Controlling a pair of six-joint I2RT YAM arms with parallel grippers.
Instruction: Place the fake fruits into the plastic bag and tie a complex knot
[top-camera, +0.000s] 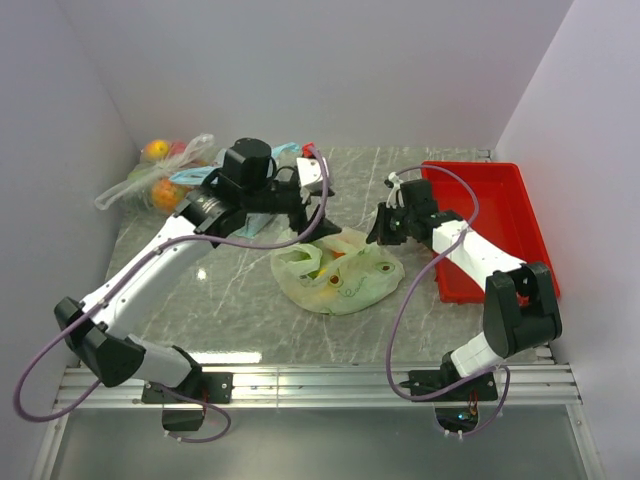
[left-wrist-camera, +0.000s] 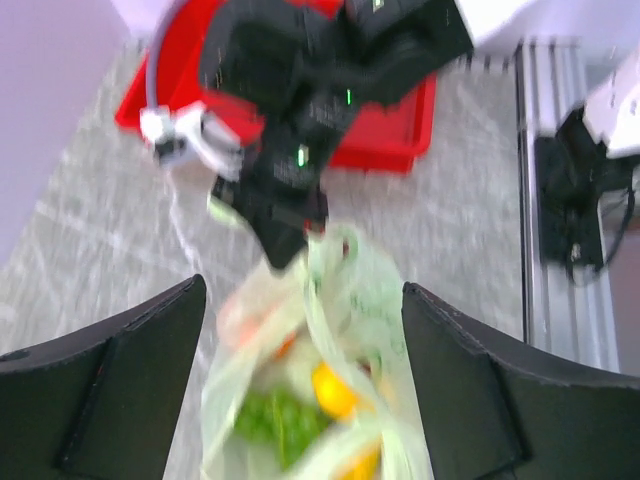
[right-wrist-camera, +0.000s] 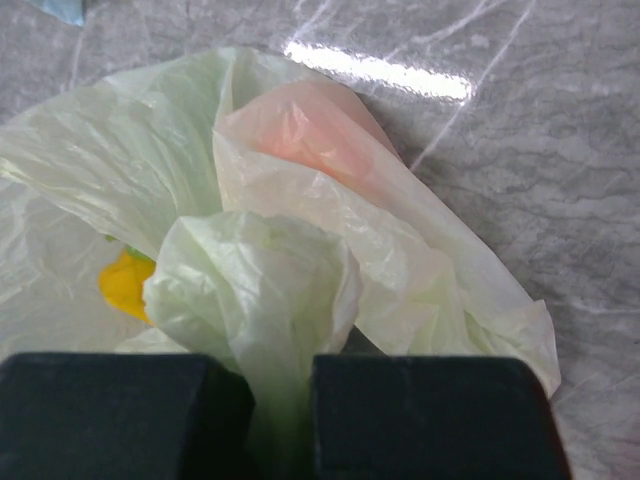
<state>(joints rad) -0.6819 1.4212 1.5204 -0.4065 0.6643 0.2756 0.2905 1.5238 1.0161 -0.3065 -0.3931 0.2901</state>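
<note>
Surface: grey marbled table (top-camera: 230, 290), white walls on three sides.
Far left: clear bag of wrapped fruit (top-camera: 160, 185), behind and well left of the plastic bag (top-camera: 345, 275).
Left arm: left gripper (left-wrist-camera: 303, 300) hangs over the plastic bag's left part, jaws apart, clamping nothing.
Centre: the plastic bag lies slumped with its mouth slack.
Contents: fake fruits sit inside the plastic bag. A yellow fruit (left-wrist-camera: 332, 390) and the grape bunch (left-wrist-camera: 275, 420) show through; the count cannot be confirmed.
Right arm: right gripper (right-wrist-camera: 280, 400) at the plastic bag's right edge, jaws together on a gathered twist of its film.
Far right: red tray (top-camera: 510, 210), right of the plastic bag.
Hazard, slip: the thin twist may pull free under tension.
Hazard, spill: lifting one side may roll fruit out of the slack mouth.
Hazard, contact: the grippers are close, so a blind closure may strike the other.
</note>
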